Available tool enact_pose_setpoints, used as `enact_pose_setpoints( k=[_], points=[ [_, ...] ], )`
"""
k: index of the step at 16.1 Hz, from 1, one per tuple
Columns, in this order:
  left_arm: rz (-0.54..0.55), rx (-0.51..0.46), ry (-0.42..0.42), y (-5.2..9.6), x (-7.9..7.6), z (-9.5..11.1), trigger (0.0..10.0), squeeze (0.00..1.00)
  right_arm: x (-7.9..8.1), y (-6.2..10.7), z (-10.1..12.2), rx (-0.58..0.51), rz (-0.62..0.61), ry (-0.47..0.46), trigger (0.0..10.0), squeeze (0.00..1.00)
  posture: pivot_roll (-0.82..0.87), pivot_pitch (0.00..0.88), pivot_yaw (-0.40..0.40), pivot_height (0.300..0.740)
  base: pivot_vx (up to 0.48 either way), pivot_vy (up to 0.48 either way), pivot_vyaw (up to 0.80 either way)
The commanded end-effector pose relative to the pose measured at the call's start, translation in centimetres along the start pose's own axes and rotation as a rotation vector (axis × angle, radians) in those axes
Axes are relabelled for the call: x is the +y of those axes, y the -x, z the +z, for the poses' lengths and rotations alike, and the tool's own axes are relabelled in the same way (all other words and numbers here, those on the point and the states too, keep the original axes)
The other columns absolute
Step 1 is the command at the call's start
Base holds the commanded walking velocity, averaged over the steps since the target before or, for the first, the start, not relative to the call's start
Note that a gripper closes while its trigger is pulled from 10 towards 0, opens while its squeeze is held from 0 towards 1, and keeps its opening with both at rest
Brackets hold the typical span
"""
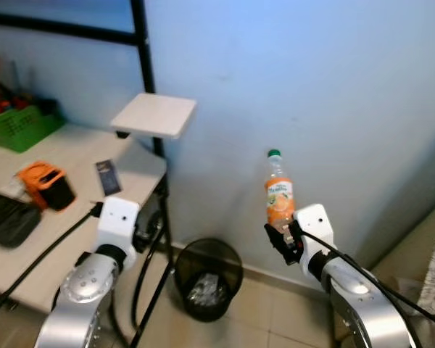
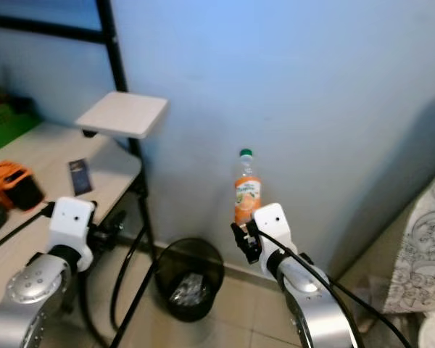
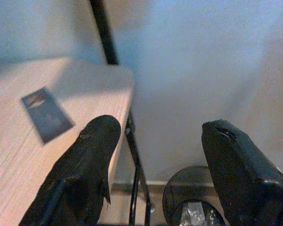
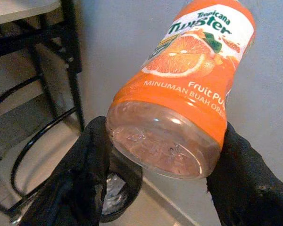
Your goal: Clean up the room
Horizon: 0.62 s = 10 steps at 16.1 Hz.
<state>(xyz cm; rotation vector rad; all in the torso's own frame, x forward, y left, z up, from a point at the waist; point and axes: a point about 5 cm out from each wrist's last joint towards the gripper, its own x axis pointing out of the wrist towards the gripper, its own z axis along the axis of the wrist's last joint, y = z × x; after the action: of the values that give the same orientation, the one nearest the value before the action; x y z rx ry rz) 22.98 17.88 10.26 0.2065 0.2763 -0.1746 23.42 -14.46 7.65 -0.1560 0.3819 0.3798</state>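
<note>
My right gripper (image 1: 281, 235) is shut on the lower end of an orange juice bottle (image 1: 279, 196) with a green cap, held upright in front of the blue wall. In the right wrist view both black fingers (image 4: 80, 174) press the sides of the bottle (image 4: 188, 89). A black mesh waste bin (image 1: 207, 277) stands on the floor below and to the left of the bottle, with crumpled rubbish in it. My left gripper (image 3: 160, 165) is open and empty, raised beside the desk corner above the bin (image 3: 193, 207).
A light wooden desk (image 1: 72, 174) on my left carries a green basket (image 1: 20, 125), an orange and black device (image 1: 47, 185), a dark card (image 1: 108, 177) and a keyboard (image 1: 3, 214). A small white shelf (image 1: 154, 114) juts from a black pole (image 1: 146, 65). Patterned cloth (image 2: 420, 239) hangs at the right.
</note>
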Motion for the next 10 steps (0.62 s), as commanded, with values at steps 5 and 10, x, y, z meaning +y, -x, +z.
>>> enact_pose_setpoints(
  k=[5,10],
  points=[
    [-0.032,-0.004,0.0,-0.1,-0.7,0.1,10.0,0.0,-1.1,0.0,-0.9,0.023,-0.018,0.015,10.0,0.0,-0.07,0.0,-0.01,0.74,0.261,0.0,0.0],
    [-0.047,-0.002,-0.007,-0.1,-1.0,0.0,10.0,0.0,-1.4,-0.2,-1.6,0.037,0.005,0.036,10.0,0.0,-0.07,0.0,-0.016,0.74,0.26,0.0,0.0]
  ],
)
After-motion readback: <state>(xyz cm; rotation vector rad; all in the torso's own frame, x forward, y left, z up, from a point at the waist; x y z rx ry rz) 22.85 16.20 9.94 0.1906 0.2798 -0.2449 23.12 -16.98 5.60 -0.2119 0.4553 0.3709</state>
